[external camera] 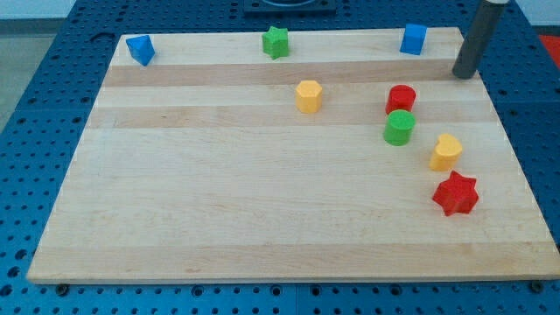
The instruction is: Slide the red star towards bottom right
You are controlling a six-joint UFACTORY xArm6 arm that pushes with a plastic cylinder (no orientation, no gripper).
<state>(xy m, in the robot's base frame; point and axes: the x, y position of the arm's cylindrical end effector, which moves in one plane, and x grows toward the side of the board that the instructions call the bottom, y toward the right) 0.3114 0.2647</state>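
my tip (465, 75) sits at the table's (219, 219) top right edge, well apart from the red star (456, 193), which lies near the view's right, low on the table. my end effector is a bare rod with nothing to open or close, and it touches no block. to push well i judge i should come round to the star's upper left, passing between the green cylinder (399, 127) and the yellow block (445, 152) without nudging them, then drive down-right through its centre.
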